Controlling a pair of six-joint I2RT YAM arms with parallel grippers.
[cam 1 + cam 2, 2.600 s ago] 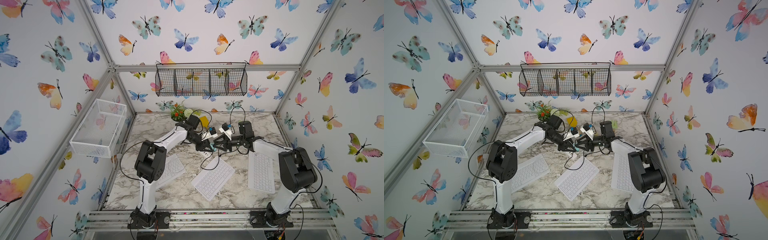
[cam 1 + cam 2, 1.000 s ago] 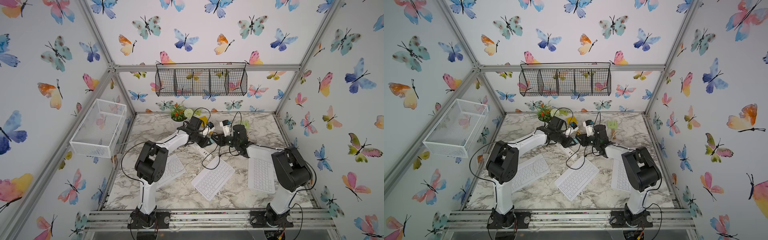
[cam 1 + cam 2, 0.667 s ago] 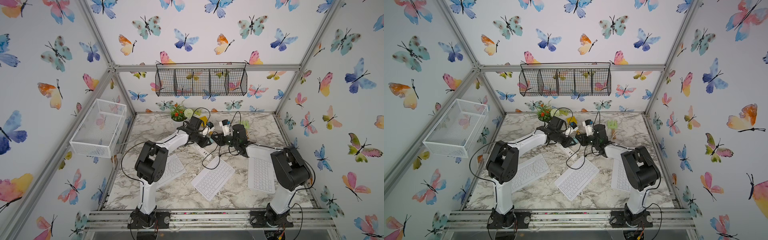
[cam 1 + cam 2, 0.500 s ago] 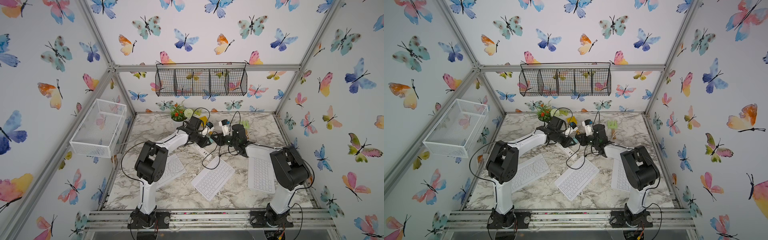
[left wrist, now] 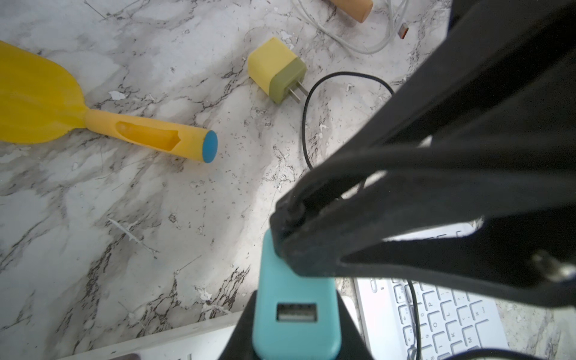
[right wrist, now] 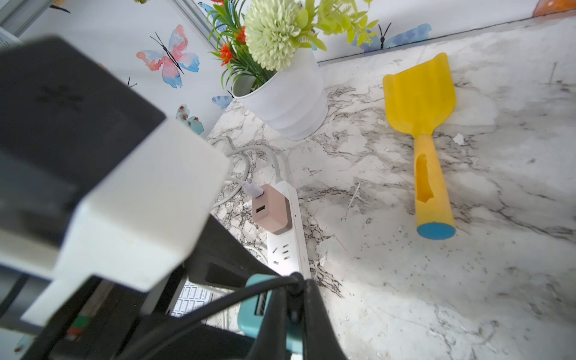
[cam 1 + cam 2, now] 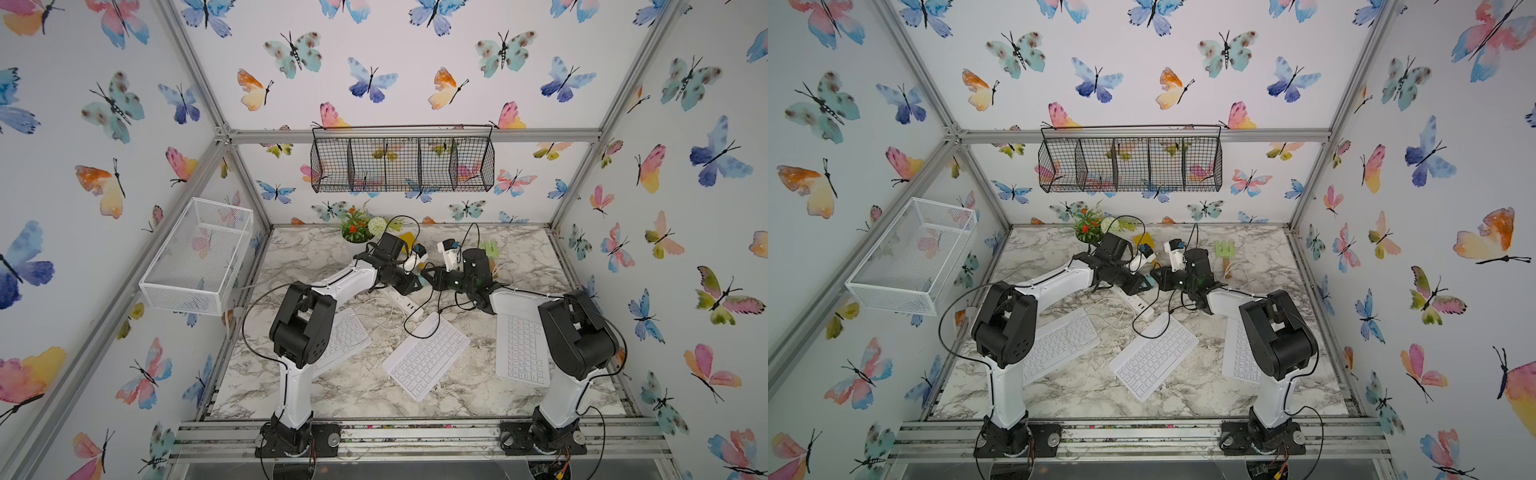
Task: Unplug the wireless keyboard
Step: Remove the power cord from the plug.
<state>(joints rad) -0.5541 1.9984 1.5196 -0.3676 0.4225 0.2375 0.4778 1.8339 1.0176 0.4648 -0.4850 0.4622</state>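
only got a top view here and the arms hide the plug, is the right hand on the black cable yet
observer: Yes. In the left wrist view the right hand is shut on the black cable's plug, right at the teal charger.
operator: is anything holding that charger
observer: The left hand grips it by its sides; its second port is empty.
operator: any other charger on the strip
observer: The right wrist view shows a pink charger plugged into the power strip, with a white cable in it.
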